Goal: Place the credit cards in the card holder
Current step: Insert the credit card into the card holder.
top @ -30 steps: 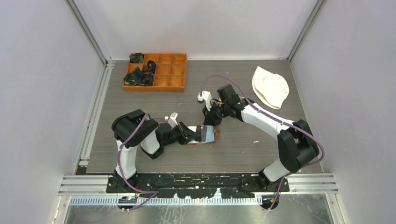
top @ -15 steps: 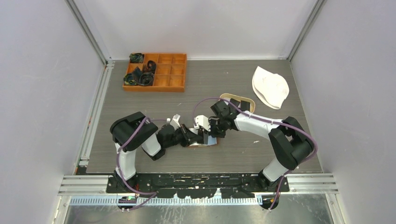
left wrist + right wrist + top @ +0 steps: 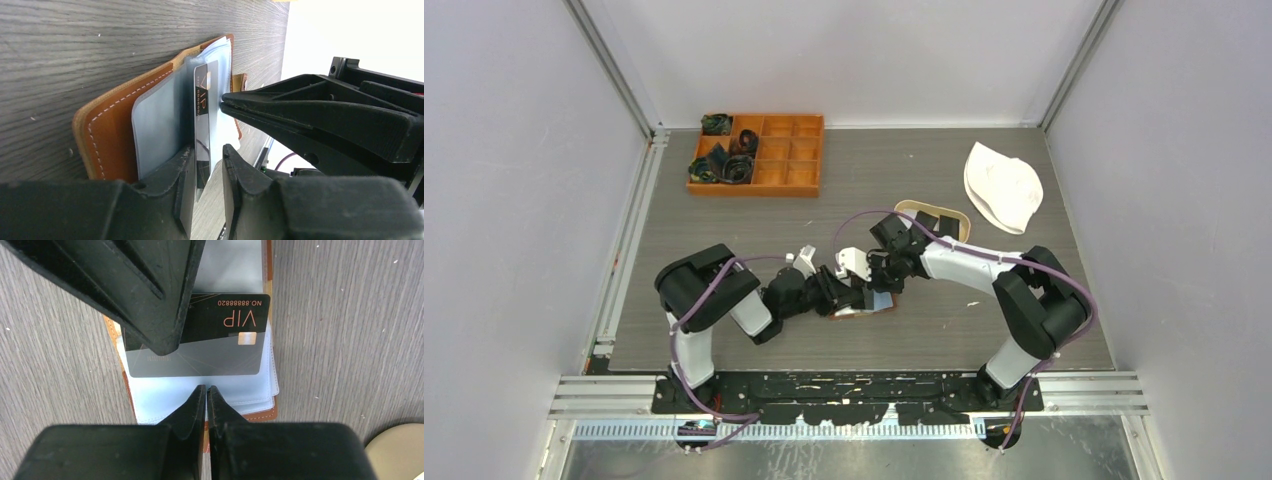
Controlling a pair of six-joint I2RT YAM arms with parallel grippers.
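Far left on the desk [image 3: 924,330], an orange compartment box [image 3: 796,152], well apart from the work. Near the middle, the left gripper [image 3: 207,150], in from the left: jaws parted only slightly around the exposed edge of the black credit card [image 3: 220,340], with a sliver of gap on one side, so guiding rather than clamping, by the look of it. Beneath, lying open on the desk, the brown card holder [image 3: 107,135], with the card about half inside a clear sleeve [image 3: 165,400]. Long axis of the card crosswise to the line between the two grippers; pocket depth toward the right. Just right of it, the right gripper [image 3: 206,390], pinched shut on nothing, tip at the sleeve beside the buried long edge. Left arm therefore likely better placed to push the card home. Farther right, an oval tray [image 3: 902,210] with dark flat pieces, then a white hat [image 3: 1002,185].
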